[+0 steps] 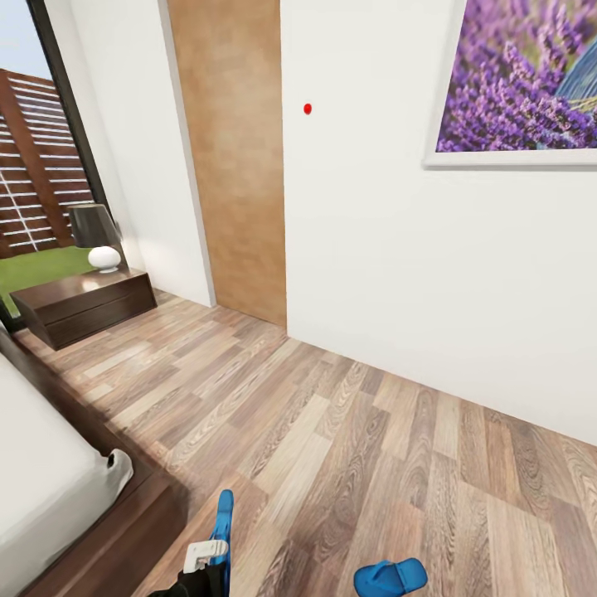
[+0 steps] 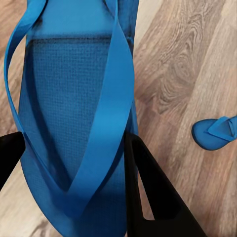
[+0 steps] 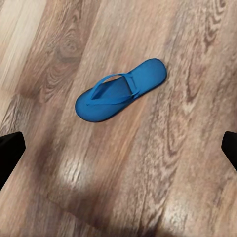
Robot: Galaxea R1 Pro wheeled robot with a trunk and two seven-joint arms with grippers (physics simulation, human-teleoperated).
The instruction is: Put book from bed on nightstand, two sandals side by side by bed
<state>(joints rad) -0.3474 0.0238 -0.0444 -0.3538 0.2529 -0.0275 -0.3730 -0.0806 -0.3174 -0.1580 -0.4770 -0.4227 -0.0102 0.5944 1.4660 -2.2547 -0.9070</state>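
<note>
Leftmost in the head view, the bed (image 1: 37, 489) is seen at about eight o'clock, its grey mattress sitting on the dark platform frame. Beyond it, at ten o'clock, a nightstand (image 1: 83, 305) stands against the window wall with a lamp (image 1: 96, 236) on its glossy top — the surface a book is meant to reach, though no book can be made out.

Next, near six o'clock, the left gripper (image 1: 206, 554) is held low with one sandal (image 1: 221, 516) in it, the blue sole standing on edge just beside the bed frame. From the left wrist view the grip is confirmed: the sandal (image 2: 74, 108) lies between the two dark fingers (image 2: 148, 197), which are closed against its sides, toe end toward the camera. It is judged to be carried this way so that it can be laid down parallel to the bed.

Further right, at five o'clock, the second sandal (image 1: 390, 577) lies flat on the wooden floor (image 1: 356, 439), well apart from the first. It is also caught at the edge of the left wrist view (image 2: 216, 133). In the right wrist view it (image 3: 121, 91) rests strap-up below the right gripper (image 3: 118, 148), whose fingers are spread wide with nothing between them — seemingly hovering for a pick.

The pairing is judged unfinished, since one sandal is off the floor and the other is not yet beside it.
</note>
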